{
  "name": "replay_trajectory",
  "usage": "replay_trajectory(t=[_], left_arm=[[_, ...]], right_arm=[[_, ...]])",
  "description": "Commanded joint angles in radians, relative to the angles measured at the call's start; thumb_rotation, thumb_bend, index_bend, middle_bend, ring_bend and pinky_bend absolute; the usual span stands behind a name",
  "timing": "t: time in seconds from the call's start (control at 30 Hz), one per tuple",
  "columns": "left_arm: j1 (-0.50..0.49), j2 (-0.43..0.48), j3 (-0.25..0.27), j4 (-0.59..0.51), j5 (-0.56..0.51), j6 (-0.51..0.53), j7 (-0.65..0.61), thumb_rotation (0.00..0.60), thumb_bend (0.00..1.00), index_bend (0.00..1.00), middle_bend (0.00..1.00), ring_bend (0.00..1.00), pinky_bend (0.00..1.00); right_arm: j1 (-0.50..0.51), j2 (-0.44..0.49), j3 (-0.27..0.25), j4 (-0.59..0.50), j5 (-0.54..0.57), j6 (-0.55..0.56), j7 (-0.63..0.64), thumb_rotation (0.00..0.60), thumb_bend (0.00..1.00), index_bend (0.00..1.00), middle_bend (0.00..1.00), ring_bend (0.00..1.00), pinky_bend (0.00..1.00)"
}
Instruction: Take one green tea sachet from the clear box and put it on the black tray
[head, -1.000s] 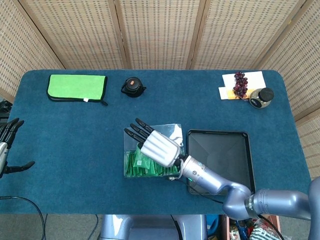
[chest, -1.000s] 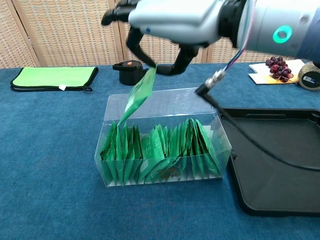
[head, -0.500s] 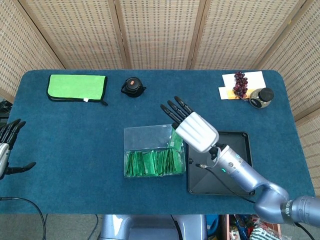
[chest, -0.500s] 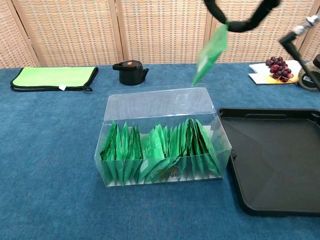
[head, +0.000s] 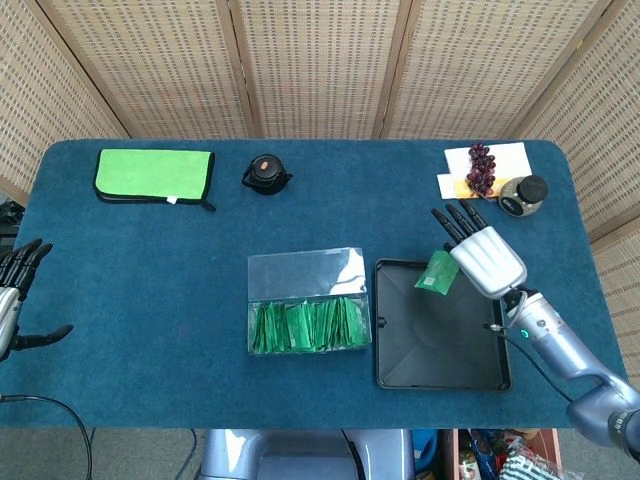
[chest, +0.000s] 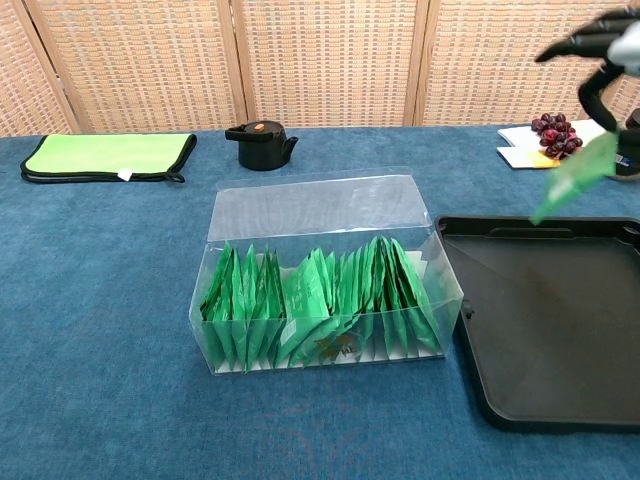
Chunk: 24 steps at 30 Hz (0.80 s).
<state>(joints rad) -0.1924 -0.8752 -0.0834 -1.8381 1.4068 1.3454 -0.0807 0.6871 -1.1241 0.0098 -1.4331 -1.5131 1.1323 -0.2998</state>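
My right hand (head: 483, 256) hangs over the far right part of the black tray (head: 400, 360) and pinches one green tea sachet (head: 437, 272), which dangles above the tray. In the chest view the same sachet (chest: 574, 176) hangs from the hand (chest: 602, 50) at the top right, over the tray's (chest: 540, 390) far edge. The clear box (head: 305, 300) stands left of the tray with a row of several green sachets (chest: 315, 305) upright in it. My left hand (head: 14, 290) rests at the table's left edge, fingers apart, holding nothing.
A green pouch (head: 154, 175) lies at the back left and a small black pot (head: 265, 173) stands behind the box. At the back right are grapes (head: 481, 168) on a white napkin and a dark jar (head: 524, 194).
My right hand has carried the sachet up out of the clear box and rightward, from above the box to above the tray. The left hand has not moved.
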Motion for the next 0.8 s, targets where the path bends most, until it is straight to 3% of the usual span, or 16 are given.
replay_trajectory(t=[0.03, 0.33, 0.4, 0.43, 0.5, 0.53, 0.63, 0.8], left_arm=[[-0.003, -0.004, 0.000, -0.001, -0.004, -0.005, 0.011, 0.600, 0.09, 0.00, 0.00, 0.00, 0.00], [-0.005, -0.011, 0.001, -0.008, -0.009, -0.008, 0.033, 0.600, 0.09, 0.00, 0.00, 0.00, 0.00], [-0.005, -0.011, 0.002, -0.010, -0.008, -0.007, 0.034, 0.600, 0.09, 0.00, 0.00, 0.00, 0.00], [-0.004, -0.011, 0.002, -0.010, -0.007, -0.007, 0.035, 0.600, 0.09, 0.00, 0.00, 0.00, 0.00], [-0.004, -0.011, 0.002, -0.011, -0.007, -0.006, 0.035, 0.600, 0.09, 0.00, 0.00, 0.00, 0.00], [-0.004, -0.011, 0.003, -0.010, -0.007, -0.006, 0.035, 0.600, 0.09, 0.00, 0.00, 0.00, 0.00], [-0.004, -0.010, 0.002, -0.010, -0.006, -0.006, 0.034, 0.600, 0.09, 0.00, 0.00, 0.00, 0.00], [-0.004, -0.010, 0.002, -0.010, -0.008, -0.006, 0.033, 0.600, 0.09, 0.00, 0.00, 0.00, 0.00]], right_arm=[[-0.046, -0.043, -0.043, 0.084, -0.070, 0.045, 0.087, 0.600, 0.57, 0.67, 0.13, 0.00, 0.03], [-0.076, -0.069, -0.061, 0.129, -0.147, 0.099, 0.161, 0.600, 0.57, 0.65, 0.13, 0.00, 0.05], [-0.081, -0.068, -0.066, 0.137, -0.173, 0.116, 0.162, 0.600, 0.52, 0.47, 0.10, 0.00, 0.05], [-0.086, -0.067, -0.063, 0.137, -0.180, 0.131, 0.161, 0.600, 0.40, 0.31, 0.07, 0.00, 0.05], [-0.092, -0.069, -0.057, 0.135, -0.184, 0.149, 0.164, 0.600, 0.15, 0.10, 0.03, 0.00, 0.05], [-0.097, -0.070, -0.053, 0.132, -0.186, 0.160, 0.170, 0.600, 0.06, 0.05, 0.02, 0.00, 0.05], [-0.105, -0.066, -0.046, 0.123, -0.190, 0.179, 0.178, 0.600, 0.00, 0.01, 0.02, 0.00, 0.05], [-0.141, -0.042, -0.026, 0.082, -0.199, 0.258, 0.178, 0.600, 0.00, 0.00, 0.00, 0.00, 0.02]])
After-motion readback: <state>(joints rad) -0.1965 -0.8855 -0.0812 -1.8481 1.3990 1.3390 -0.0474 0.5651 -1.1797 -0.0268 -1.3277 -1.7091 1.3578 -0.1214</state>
